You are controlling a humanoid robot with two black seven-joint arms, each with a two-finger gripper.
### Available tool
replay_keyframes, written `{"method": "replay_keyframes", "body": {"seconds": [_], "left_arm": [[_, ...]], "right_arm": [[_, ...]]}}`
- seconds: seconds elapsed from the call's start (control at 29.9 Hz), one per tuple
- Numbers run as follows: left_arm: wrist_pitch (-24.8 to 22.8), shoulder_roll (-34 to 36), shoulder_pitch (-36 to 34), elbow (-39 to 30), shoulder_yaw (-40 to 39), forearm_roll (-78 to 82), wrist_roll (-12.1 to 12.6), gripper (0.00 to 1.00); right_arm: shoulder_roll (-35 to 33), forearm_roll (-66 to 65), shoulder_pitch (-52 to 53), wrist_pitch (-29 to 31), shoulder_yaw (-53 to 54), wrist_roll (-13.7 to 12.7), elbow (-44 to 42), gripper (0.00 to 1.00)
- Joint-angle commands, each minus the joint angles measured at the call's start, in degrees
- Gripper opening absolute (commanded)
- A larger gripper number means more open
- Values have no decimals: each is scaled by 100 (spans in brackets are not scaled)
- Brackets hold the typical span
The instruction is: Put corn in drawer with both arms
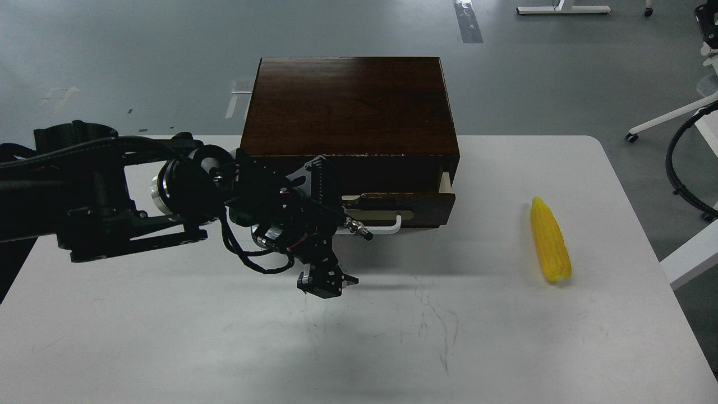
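The yellow corn [550,240] lies on the white table [477,336] at the right, well away from both the box and my arm. The dark brown box [349,104] stands at the table's back middle. Its drawer [420,205] is pulled out a little, with a cream inner side showing at its right end. The white bar handle [388,229] is partly hidden behind my left arm. My left gripper [325,284] hangs low over the table, in front of the drawer's left part and just left of the handle. It holds nothing I can see, and its fingers are too dark to tell apart.
White chair legs and a black cable [681,168] stand off the table's right edge. The box's left front is hidden by my left wrist [280,207].
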Motion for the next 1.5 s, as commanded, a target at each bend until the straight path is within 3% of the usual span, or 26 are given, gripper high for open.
{"method": "replay_keyframes", "body": {"seconds": [0.0, 1.47], "left_arm": [[-1, 1, 6, 0, 4, -1, 10, 97], [-1, 115, -29, -501, -198, -18, 28, 98]], "right_arm": [[-7, -1, 0, 0, 0, 0, 0, 100], [-113, -1, -18, 0, -9, -9, -9, 100]]}}
